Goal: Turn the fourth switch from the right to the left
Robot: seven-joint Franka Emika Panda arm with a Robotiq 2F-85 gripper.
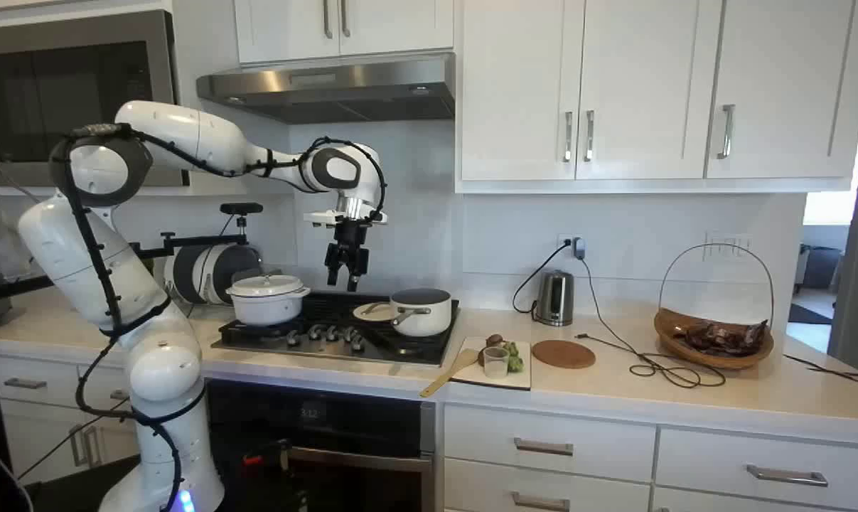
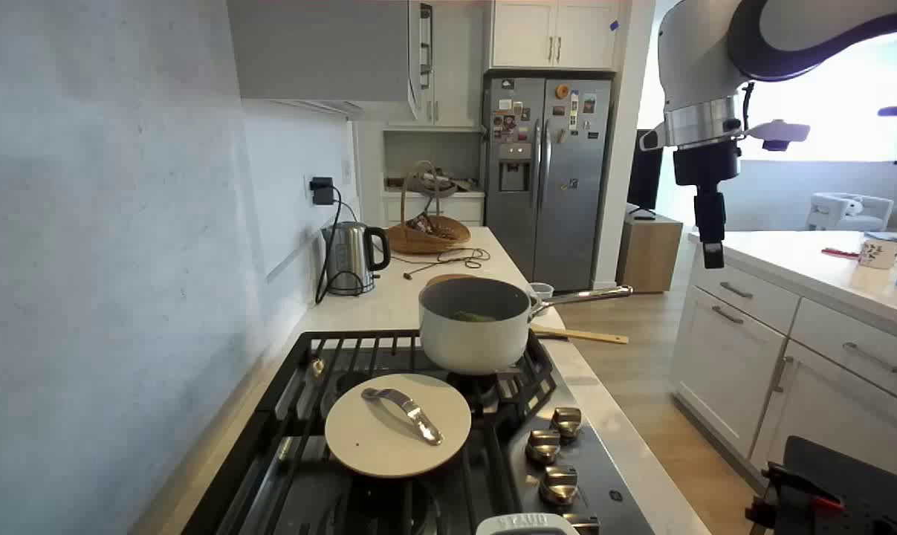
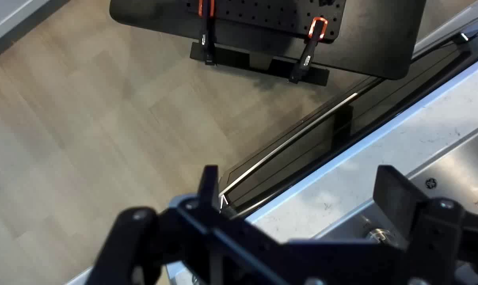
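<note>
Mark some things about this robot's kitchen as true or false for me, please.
1. The claw is open. True.
2. The claw is gripping a knob. False: it hangs apart from the knobs, holding nothing.
3. The saucepan is covered. False: it is uncovered; a lid rests on the stove.
4. Something green is in the saucepan. True.
5. The kettle stands on the counter. True.
6. The basket is on the stove. False: it is on the counter.

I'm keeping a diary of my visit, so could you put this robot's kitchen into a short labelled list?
Claw: open, empty, in midair
Knobs: metal, on the front of the stove
Saucepan: on the stove, uncovered, something green inside
Lid: lying flat on the stove, near the saucepan
White pot: lidded, on the stove
Kettle: on the counter
</note>
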